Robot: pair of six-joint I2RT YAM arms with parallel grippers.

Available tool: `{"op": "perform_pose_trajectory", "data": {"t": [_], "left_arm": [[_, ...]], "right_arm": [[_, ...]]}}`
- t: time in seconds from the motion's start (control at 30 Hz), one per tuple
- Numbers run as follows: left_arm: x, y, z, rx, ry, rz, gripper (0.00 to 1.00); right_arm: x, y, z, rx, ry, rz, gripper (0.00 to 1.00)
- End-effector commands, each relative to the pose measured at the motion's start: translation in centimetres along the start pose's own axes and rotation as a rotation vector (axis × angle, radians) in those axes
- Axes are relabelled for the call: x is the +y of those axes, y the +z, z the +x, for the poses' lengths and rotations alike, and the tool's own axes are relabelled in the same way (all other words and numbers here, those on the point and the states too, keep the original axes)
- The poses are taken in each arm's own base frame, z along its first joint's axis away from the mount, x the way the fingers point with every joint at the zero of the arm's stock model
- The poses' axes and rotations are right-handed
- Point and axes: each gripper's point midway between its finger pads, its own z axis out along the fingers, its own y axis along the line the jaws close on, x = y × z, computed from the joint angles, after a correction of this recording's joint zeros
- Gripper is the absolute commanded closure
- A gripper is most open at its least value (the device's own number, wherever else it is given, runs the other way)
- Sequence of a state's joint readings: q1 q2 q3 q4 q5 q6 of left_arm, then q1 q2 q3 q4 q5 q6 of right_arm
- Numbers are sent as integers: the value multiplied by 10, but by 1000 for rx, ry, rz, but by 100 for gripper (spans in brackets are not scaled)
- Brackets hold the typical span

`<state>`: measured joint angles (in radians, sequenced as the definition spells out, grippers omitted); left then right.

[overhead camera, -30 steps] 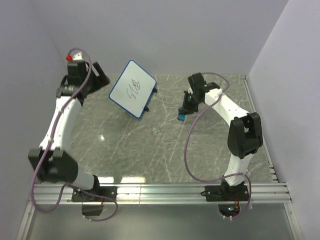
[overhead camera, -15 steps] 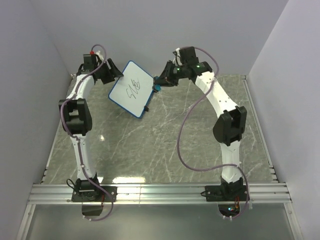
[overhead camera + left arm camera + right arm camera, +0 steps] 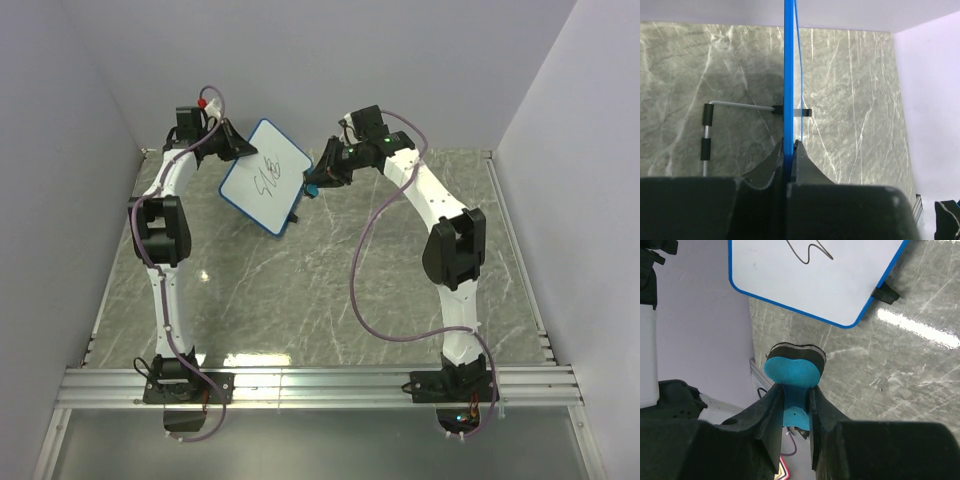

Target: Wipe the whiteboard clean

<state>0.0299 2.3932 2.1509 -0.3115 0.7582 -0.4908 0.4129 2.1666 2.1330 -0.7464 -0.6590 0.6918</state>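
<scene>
Whiteboard point(image 3: 265, 177) sits at far-left of the table point(image 3: 330, 300), tilted, writing side facing up and twd the R arm. Can't tell whether its low corner touches the marble.

L gripper point(image 3: 238, 148) is clamped on the board's upper-left rim. In L wrist view the fingers point(image 3: 771, 162) press flat on both sides of the blue edge point(image 3: 789, 75), no gap left.

R gripper point(image 3: 316, 182) is pinched narrow on a blue eraser point(image 3: 312, 188), just beside the board's right edge. In R wrist view the eraser point(image 3: 792, 375) sticks out past the fingertips, dark pad at its tip, close to the blue rim point(image 3: 790, 302) but apart from it. Only grey wall and marble show btwn them.

Around:
- A bent wire stand point(image 3: 740, 104) w/ black sleeves juts from one face of the board, over its shadow on the marble.
- A small black foot point(image 3: 885, 294) sits at one board corner.
- An alu rail point(image 3: 320, 380) runs along the near edge, w/ both arm bases bolted on.
- Purple cables point(image 3: 365, 280) loop along each arm.
- A red cap point(image 3: 207, 101) sits at the L wrist.

Writing: a black scribble point(image 3: 268, 178) mid-board, 3 or so loopy strokes, not legible as letters or digits. R wrist view shows just one zigzag bit point(image 3: 810, 251). No brand or label readable anywhere.
</scene>
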Motion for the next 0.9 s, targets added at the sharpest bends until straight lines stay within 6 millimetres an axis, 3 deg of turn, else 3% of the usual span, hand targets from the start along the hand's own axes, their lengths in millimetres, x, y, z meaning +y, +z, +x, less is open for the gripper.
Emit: {"op": "perform_pose_trajectory", "data": {"t": [0.0,0.03,0.07,0.13,0.17,0.23,0.27,0.33,0.37,0.43,0.53,0.57,0.6,0.67,0.87], "left_arm": [[-4,9,20,66,79,22,100],[-1,7,24,79,83,14,100],[-13,19,49,146,79,22,100],[-16,25,69,195,95,14,100],[-15,31,95,249,74,16,100],[-18,32,116,282,56,10,100],[-17,35,142,325,36,13,100],[-27,34,161,357,18,28,100],[-31,35,185,404,-1,40,100],[-49,39,213,469,-13,82,100],[-64,43,237,527,-26,92,100],[-69,44,253,550,-39,93,100],[-78,43,253,544,-77,90,100],[-76,47,260,516,-106,62,100],[-70,47,259,493,-167,-26,100]], "right_arm": [[3,-1,-1,5,-37,-16,100],[2,0,-2,5,-38,-17,100],[3,1,-2,4,-40,-19,100],[1,2,-4,4,-36,-21,100],[0,3,-5,4,-35,-24,100],[0,5,-7,4,-33,-33,100],[1,5,-7,4,-34,-36,100],[2,6,-7,6,-31,-43,100],[3,7,-7,6,-33,-48,100],[4,8,-7,8,-31,-57,100],[8,9,-9,-3,-43,-67,100],[9,9,-10,-6,-44,-71,100],[9,11,-12,-10,-42,-66,100],[8,15,-11,-12,-45,-56,100],[-23,29,-10,-59,-48,108,100]]}}
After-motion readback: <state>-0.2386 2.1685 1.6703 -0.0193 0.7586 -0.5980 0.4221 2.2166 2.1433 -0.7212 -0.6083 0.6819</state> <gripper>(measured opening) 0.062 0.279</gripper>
